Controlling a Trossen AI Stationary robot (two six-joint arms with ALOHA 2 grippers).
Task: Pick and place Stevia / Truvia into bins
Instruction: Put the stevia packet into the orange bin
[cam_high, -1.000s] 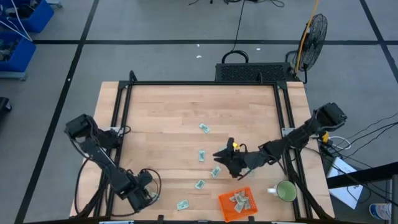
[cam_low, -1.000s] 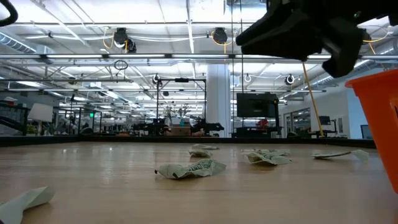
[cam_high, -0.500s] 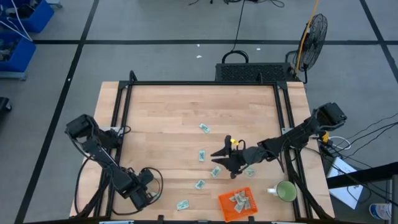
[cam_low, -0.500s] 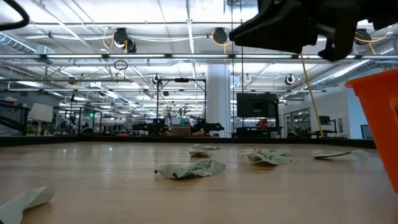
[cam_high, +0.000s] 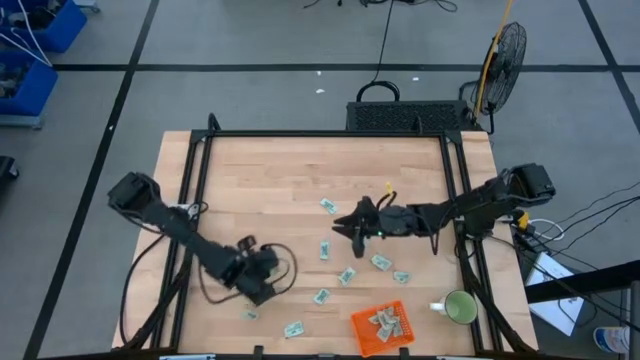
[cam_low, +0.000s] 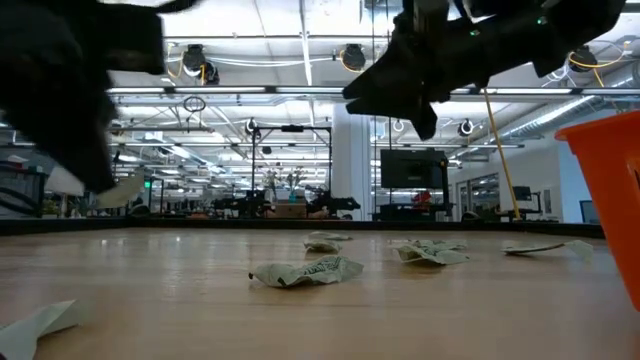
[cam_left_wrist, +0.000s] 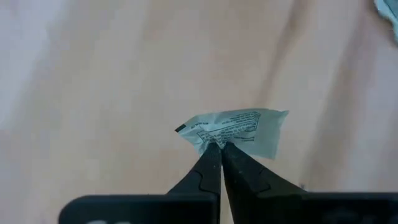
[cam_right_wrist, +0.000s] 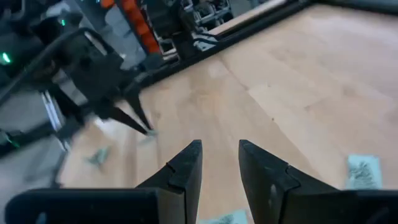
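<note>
The left gripper (cam_left_wrist: 219, 148) is closed on 1 sachet (cam_left_wrist: 239, 129), pinching its lower edge between the fingertips; in the left wrist view the printed packet is crumpled and sticks up past the tips over blurred wood. From above, this gripper (cam_high: 262, 283) sits over the front left part of the table (cam_high: 260, 180), but the held sachet cannot be made out there. In the low view the left arm is only a dark, smeared mass cut off at the picture's edge, with a pale scrap (cam_low: 122, 190) hanging beneath it.

The right gripper (cam_right_wrist: 219, 163) has its fingers apart with nothing between them. In the high view it (cam_high: 340, 227) hangs over the table's middle, near a loose sachet (cam_high: 328, 206). In the low view only its dark underside (cam_low: 395, 85) shows against the ceiling lights.

The orange basket (cam_high: 381, 326) stands at the front edge, right of centre, with several sachets inside; how many cannot be counted. In the low view just 1 orange wall (cam_low: 608, 190) shows, cut off at the side. A green mug (cam_high: 460, 308) stands just beside the basket.

Other sachets lie scattered on the wood between the grippers and the basket: 1 at (cam_high: 324, 250), 1 at (cam_high: 347, 275), 1 at (cam_high: 381, 262), 1 at (cam_high: 401, 277), 1 at (cam_high: 321, 296) and 1 at (cam_high: 293, 328). A smaller scrap (cam_high: 249, 315) near the left gripper is too small to identify.
</note>
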